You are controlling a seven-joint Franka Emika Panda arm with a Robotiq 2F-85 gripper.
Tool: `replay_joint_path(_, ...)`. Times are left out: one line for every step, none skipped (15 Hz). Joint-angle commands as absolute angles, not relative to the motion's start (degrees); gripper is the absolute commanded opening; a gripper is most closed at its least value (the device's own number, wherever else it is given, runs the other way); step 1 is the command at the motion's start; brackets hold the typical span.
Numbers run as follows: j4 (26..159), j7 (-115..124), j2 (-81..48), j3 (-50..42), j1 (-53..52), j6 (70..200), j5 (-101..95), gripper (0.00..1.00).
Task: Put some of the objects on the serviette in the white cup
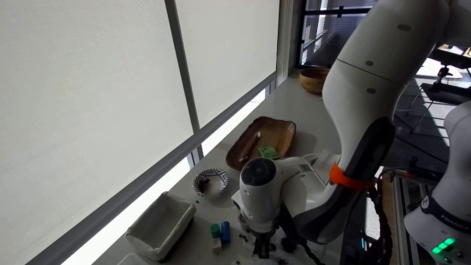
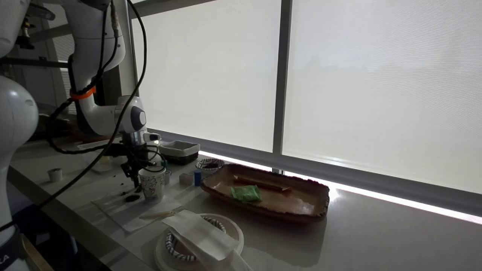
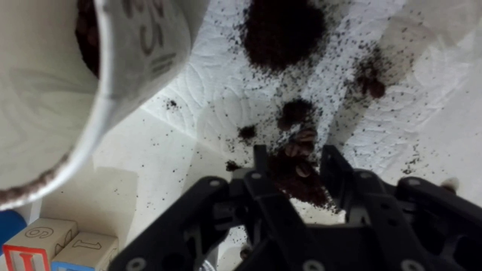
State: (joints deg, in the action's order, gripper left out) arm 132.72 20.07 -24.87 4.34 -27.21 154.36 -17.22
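See gripper [image 3: 294,153] in wrist view with fingers parted, clasping nothing. Poised over beans [image 3: 299,146] and grounds [image 3: 310,190] at serviette [image 3: 229,94], nearer the robot-side edge of worktop [image 2: 361,233] than the window edge. In an exterior view, see cup [image 2: 152,184] upright just beside gripper, at least partly on serviette by the look of it. In wrist view, note dark stuff [image 3: 87,39] at the bottom of cup.

Probably at the pick-up step. Mainly risks losing the load: looks too fine and loose for two narrow tips, so may trickle out on squeezing, or spit beans off toward the robot-side edge. On going too low, may pinch and drag serviette, shifting cup with it. On stopping too high, would just nip air; cannot tell exact tip height.

Also risks tipping cup by swinging across before lifting clear of the rim. Looks like light paper, so would topple easily, spilling back over serviette or rolling toward an edge of worktop. Could snag with wiring [image 2: 164,165] hanging right by the rim; cannot tell if touching.

Could finally miss cup by releasing off-centre, dusting the rim or dropping beans among blocks [image 3: 39,241], toward the window edge.
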Motion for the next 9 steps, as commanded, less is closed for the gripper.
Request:
replay_joint_path(133.28,20.51,-24.98,4.51,-27.12,154.52,-16.86,0.33)
replay_joint_path(133.31,20.55,-24.98,4.50,-27.15,154.50,-16.84,0.27)
replay_joint_path(133.36,20.53,-24.95,4.53,-27.12,154.50,-16.77,0.30)
replay_joint_path(133.39,20.50,-24.96,4.55,-27.10,154.54,-16.75,0.30)
replay_joint_path(133.41,20.46,-25.00,4.57,-27.05,154.57,-16.68,0.28)
replay_joint_path(133.43,20.35,-25.06,4.62,-26.97,154.66,-16.62,0.28)
replay_joint_path(133.43,20.30,-25.09,4.62,-26.95,154.70,-16.61,0.27)
replay_joint_path(133.43,20.19,-25.13,4.64,-26.89,154.77,-16.60,0.27)
replay_joint_path(133.39,20.13,-25.16,4.66,-26.87,154.73,-16.59,0.28)
